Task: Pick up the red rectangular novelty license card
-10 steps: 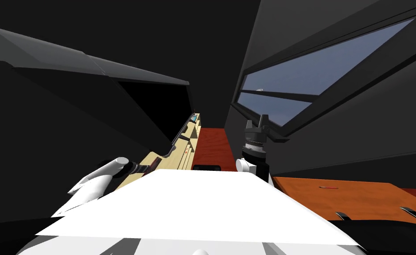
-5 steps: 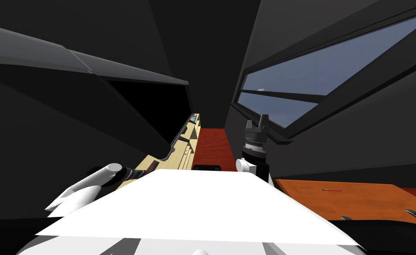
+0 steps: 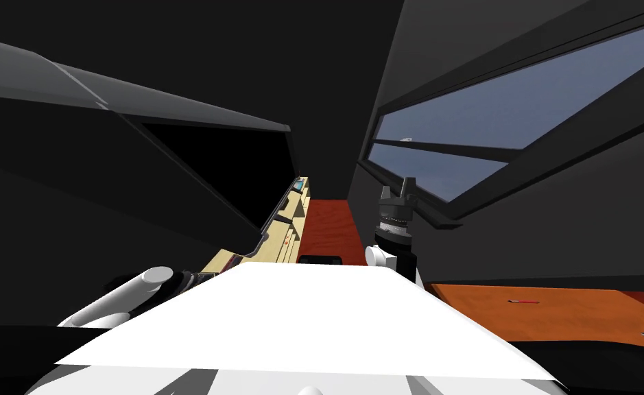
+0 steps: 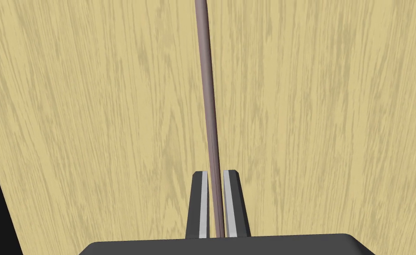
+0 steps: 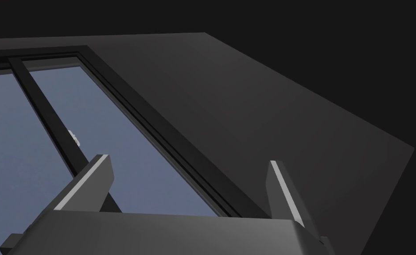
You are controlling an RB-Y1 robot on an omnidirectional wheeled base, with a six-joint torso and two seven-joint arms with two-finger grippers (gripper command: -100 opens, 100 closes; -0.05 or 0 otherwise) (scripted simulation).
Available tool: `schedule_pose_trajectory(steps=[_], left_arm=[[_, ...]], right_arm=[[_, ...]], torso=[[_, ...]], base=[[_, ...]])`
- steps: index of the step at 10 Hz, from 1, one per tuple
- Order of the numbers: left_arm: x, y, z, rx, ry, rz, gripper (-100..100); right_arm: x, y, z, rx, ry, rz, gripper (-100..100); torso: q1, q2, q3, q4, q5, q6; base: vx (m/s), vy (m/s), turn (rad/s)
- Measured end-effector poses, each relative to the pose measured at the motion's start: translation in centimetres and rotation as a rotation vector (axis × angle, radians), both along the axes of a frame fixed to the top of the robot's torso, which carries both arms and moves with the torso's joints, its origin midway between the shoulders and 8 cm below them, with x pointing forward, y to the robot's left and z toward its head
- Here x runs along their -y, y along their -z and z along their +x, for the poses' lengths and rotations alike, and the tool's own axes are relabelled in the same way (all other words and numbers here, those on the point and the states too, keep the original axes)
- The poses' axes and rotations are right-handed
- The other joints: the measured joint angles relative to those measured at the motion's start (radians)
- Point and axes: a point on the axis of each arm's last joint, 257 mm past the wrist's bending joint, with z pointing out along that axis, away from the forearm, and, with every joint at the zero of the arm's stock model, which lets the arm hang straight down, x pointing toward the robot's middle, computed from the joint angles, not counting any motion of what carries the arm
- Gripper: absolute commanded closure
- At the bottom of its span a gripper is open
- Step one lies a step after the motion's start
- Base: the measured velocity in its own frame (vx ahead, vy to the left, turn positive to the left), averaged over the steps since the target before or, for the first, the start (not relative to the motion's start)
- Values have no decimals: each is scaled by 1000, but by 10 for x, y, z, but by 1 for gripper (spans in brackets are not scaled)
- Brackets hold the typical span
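Observation:
My left gripper point(image 4: 214, 173) is shut on a thin reddish-brown card point(image 4: 206, 88), seen edge-on as a narrow strip running out from between the two fingers. Behind it lies a pale wooden surface point(image 4: 91, 110). In the head view my left forearm point(image 3: 132, 293) reaches in low on the left beside the pale wooden shelf unit point(image 3: 272, 245), with the hand mostly hidden by my chest. My right gripper point(image 3: 396, 184) is raised upright in front of the window, and its fingers point(image 5: 91, 177) stand wide open with nothing between them.
A dark slanted cabinet point(image 3: 197, 137) overhangs the shelf unit on the left. An orange table point(image 3: 588, 319) stands at the right with a small red thing point(image 3: 525, 301) on it. Red-brown floor point(image 3: 327, 223) runs ahead between them.
My left forearm has drawn back and to the left, away from the shelf. The whole head view has shifted a little, so I have moved; the right arm has held still.

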Motion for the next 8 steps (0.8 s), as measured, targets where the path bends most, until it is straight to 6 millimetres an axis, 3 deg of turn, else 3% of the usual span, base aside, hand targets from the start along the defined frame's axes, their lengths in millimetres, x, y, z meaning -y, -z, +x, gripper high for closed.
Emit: schedule_pose_trajectory(steps=[3, 8], left_arm=[[3, -5, -32, -17, -6, 3, 100], [12, -17, -63, -18, -10, 1, 100]], right_arm=[[0, 0, 0, 0, 0, 0, 0], [0, 0, 0, 0, 0, 0, 0]], torso=[[-1, 2, 1, 1, 0, 1], [-1, 1, 1, 0, -1, 1]], base=[[59, 13, -17], [49, 13, -16]])
